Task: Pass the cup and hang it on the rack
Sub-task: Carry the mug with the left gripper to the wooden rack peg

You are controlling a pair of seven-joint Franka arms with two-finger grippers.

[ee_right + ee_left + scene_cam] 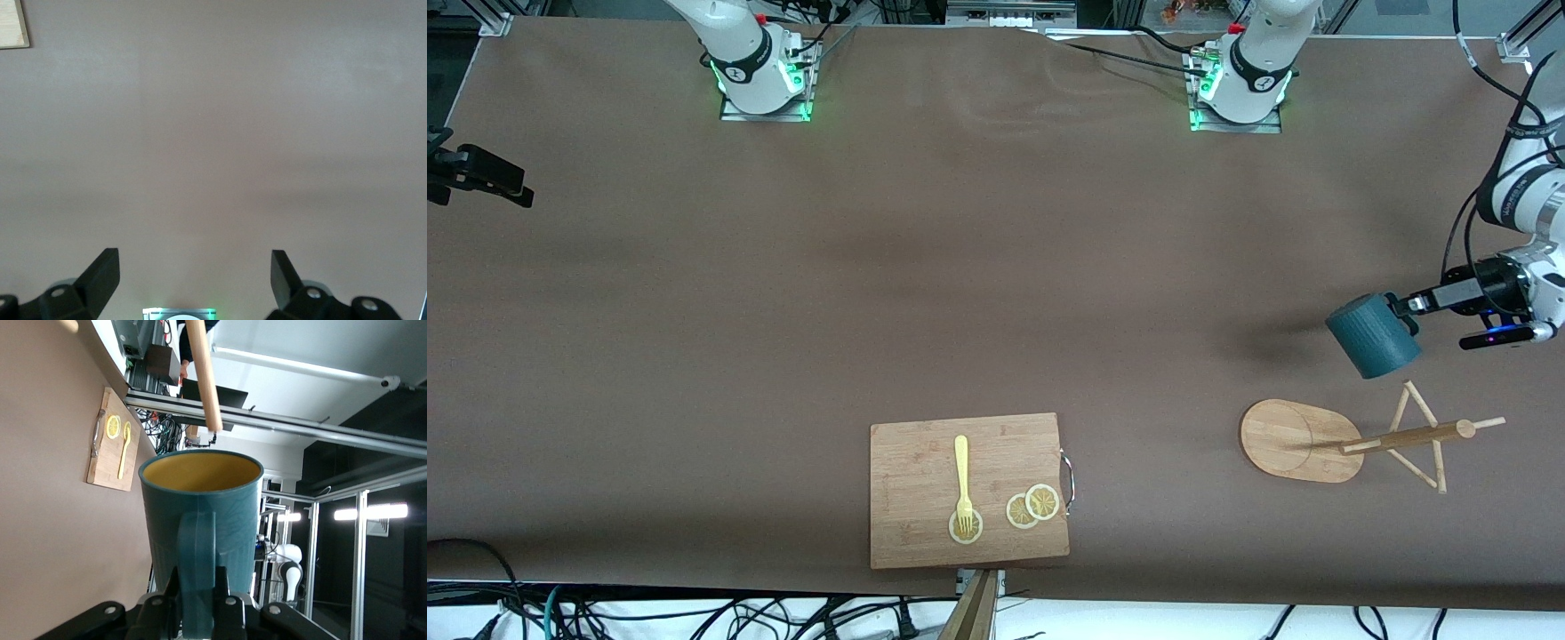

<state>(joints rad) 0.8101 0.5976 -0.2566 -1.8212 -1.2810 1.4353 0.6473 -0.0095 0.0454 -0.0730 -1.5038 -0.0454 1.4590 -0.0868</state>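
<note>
A brown table (925,267) fills the front view, with two white robot arms based along its top edge. The left gripper (1409,305) hangs in the air toward the left arm's end of the table, its fingers (225,603) closed on the handle of the cup (1372,336) — a dark teal-blue mug held tipped on its side above the bare tabletop, just beside the rack (1352,438). In the left wrist view the cup (200,520) shows its mustard-yellow interior, and one thin wooden peg (203,373) of the rack crosses above its rim. The rack is a wooden mug tree with an oval light base, a darker pole and thin crossed pegs; it stands nearer the front camera than the cup. Near the front edge, around the middle of the table, a rectangular wooden cutting board (911,524) carries a yellow fork (962,484) and lemon slices (1033,506). The right gripper (195,273) waits over bare table — its fingers spread wide apart and holding nothing.
</note>
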